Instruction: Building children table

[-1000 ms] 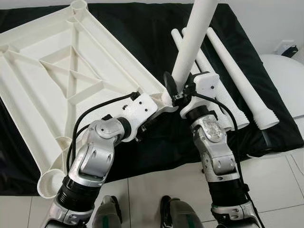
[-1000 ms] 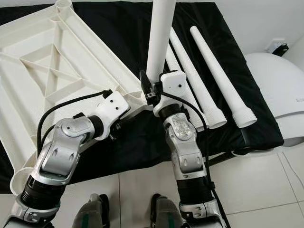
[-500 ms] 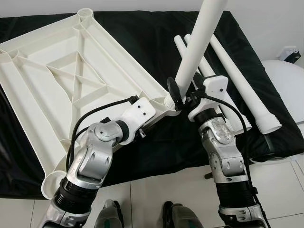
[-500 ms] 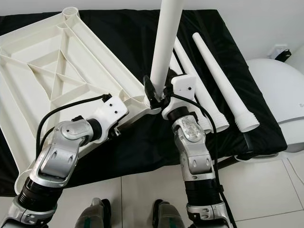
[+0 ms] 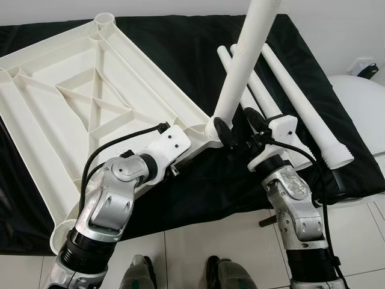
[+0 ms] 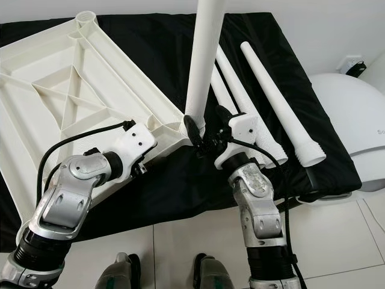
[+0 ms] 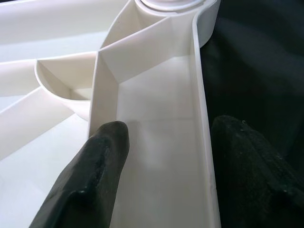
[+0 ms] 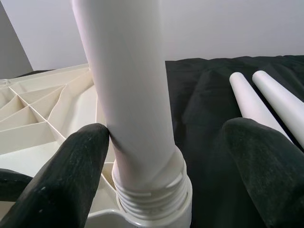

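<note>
Across the frame's left half I am seeing the inverted white tabletop (image 5: 90, 114) lying on a black cloth (image 5: 180, 42). At centre a white leg (image 5: 243, 60) is standing in the tabletop's corner socket (image 8: 152, 199). Three spare legs (image 5: 301, 102) are lying upper right. My right gripper (image 5: 237, 129) is straddling the leg base, fingers spread; my left gripper (image 7: 161, 156) is bracketing the rim, fingers apart.
</note>
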Robot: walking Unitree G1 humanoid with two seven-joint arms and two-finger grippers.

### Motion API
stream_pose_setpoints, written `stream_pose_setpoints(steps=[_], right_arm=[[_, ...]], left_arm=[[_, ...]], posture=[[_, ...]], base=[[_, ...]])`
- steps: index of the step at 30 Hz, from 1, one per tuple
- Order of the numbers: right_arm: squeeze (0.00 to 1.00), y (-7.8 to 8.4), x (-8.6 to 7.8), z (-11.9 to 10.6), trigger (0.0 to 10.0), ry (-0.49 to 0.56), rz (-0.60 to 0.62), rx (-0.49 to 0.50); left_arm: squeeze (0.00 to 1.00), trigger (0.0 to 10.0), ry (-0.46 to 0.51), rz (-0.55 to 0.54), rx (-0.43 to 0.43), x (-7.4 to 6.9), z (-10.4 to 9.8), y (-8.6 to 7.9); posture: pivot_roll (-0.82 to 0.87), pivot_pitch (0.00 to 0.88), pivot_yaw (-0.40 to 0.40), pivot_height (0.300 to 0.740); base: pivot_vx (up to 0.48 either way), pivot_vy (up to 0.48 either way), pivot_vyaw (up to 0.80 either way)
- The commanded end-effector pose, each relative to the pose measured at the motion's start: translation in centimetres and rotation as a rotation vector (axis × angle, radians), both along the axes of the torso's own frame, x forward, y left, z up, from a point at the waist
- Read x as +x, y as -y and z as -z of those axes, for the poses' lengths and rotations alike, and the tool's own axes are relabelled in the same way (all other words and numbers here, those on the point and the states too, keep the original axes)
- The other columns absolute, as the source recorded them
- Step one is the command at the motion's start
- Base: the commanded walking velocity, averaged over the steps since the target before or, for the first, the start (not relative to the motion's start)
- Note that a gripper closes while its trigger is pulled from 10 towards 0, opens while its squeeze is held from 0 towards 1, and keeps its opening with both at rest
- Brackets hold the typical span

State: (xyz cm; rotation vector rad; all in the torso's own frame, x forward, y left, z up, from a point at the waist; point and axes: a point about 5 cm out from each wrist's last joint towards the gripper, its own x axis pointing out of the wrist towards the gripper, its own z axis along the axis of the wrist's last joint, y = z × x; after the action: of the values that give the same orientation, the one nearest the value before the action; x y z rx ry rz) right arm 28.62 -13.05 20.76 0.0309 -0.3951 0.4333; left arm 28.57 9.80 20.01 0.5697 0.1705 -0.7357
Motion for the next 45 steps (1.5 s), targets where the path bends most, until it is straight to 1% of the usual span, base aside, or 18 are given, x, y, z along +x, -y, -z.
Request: stream_pose_setpoints(steps=[1,5,6,10,18,20,25,27,28,30,34,36,37,38,39,40,43,45], right_arm=[[0.00,1.0,-0.5,0.0,10.0,0.017,0.030,0.014],[0.00,1.1,-1.6,0.4,10.0,0.028,-0.006,0.038],[0.00,1.0,-2.2,0.7,10.0,0.024,-0.024,0.046],[0.00,1.0,-3.5,2.0,10.0,-0.013,-0.069,0.035],[0.00,1.1,-3.7,2.5,10.0,-0.034,-0.086,0.019],[0.00,1.2,-3.5,2.6,10.0,-0.036,-0.092,0.016],[0.00,1.1,-3.5,2.8,10.0,-0.040,-0.097,0.014],[0.00,1.0,-3.5,3.1,10.0,-0.050,-0.095,0.019],[0.00,1.0,-3.5,3.1,10.0,-0.050,-0.095,0.019],[0.00,0.9,-3.5,3.3,10.0,-0.058,-0.081,0.029],[0.00,0.9,-3.4,3.4,10.0,-0.062,-0.072,0.035],[0.00,0.8,-3.3,3.4,10.0,-0.065,-0.062,0.038],[0.00,0.9,-3.0,3.5,10.0,-0.074,-0.048,0.047],[0.00,0.9,-3.0,3.5,10.0,-0.074,-0.048,0.047],[0.00,0.8,-2.6,3.6,10.0,-0.082,-0.037,0.050],[0.00,0.8,-2.6,3.6,10.0,-0.082,-0.037,0.050],[0.00,0.8,-2.1,3.7,10.0,-0.110,-0.009,0.063],[0.00,0.9,-2.1,3.7,10.0,-0.114,0.006,0.066]], left_arm=[[0.00,10.0,-0.026,-0.082,0.001,0.0,0.8,-1.3],[0.00,10.0,-0.021,-0.075,-0.041,-0.2,0.5,-1.5],[0.00,10.0,0.011,-0.078,-0.060,-0.2,0.1,-1.6],[0.00,10.0,0.108,-0.050,-0.222,-1.2,-1.8,-1.0],[0.00,10.0,0.141,-0.014,-0.314,-2.7,-2.5,-0.6],[0.00,10.0,0.164,-0.028,-0.361,-3.1,-3.0,-0.9],[0.00,10.0,0.190,-0.073,-0.389,-3.1,-3.1,-1.4],[0.00,10.0,0.152,-0.176,-0.431,-2.8,-2.0,-2.5],[0.00,10.0,0.152,-0.176,-0.431,-2.8,-2.0,-2.5],[0.00,10.0,0.125,-0.288,-0.459,-2.7,-0.8,-3.3],[0.00,10.0,0.130,-0.322,-0.464,-2.7,-0.6,-3.4],[0.00,10.0,0.153,-0.371,-0.458,-2.7,-0.5,-3.4],[0.00,10.0,0.194,-0.450,-0.438,-2.5,-0.5,-3.6],[0.00,10.0,0.194,-0.450,-0.438,-2.5,-0.5,-3.6],[0.00,10.0,0.253,-0.528,-0.413,-2.3,-0.7,-3.9],[0.00,10.0,0.253,-0.528,-0.413,-2.3,-0.7,-3.9],[0.00,10.0,0.334,-0.632,-0.437,-2.1,-1.0,-4.6],[0.00,10.0,0.359,-0.632,-0.441,-2.3,-1.0,-4.7]], posture=[[0.06,0.262,-0.005,0.740],[0.06,0.262,-0.002,0.740],[0.06,0.261,-0.003,0.740],[0.05,0.251,-0.017,0.740],[0.05,0.246,-0.029,0.740],[0.06,0.244,-0.034,0.740],[0.07,0.239,-0.035,0.740],[0.07,0.230,-0.034,0.740],[0.07,0.230,-0.034,0.740],[0.07,0.222,-0.034,0.740],[0.07,0.222,-0.034,0.740],[0.08,0.219,-0.037,0.740],[0.08,0.215,-0.043,0.740],[0.08,0.215,-0.043,0.740],[0.08,0.214,-0.046,0.740],[0.08,0.214,-0.046,0.740],[0.08,0.206,-0.049,0.740],[0.08,0.203,-0.047,0.740]], base=[[0.000,0.000,0.00],[0.000,0.000,0.00],[0.000,0.000,0.00],[0.000,0.000,0.00],[0.000,0.000,0.00],[0.000,0.000,0.00],[0.000,0.000,0.00],[0.000,0.000,0.00],[0.000,0.000,0.00],[0.000,0.000,0.00],[0.000,0.000,0.00],[0.000,0.000,0.00],[0.000,0.000,0.00],[0.000,0.000,0.00],[0.000,0.000,0.00],[0.000,0.000,0.00],[0.000,0.000,0.00],[0.000,0.000,0.00]])
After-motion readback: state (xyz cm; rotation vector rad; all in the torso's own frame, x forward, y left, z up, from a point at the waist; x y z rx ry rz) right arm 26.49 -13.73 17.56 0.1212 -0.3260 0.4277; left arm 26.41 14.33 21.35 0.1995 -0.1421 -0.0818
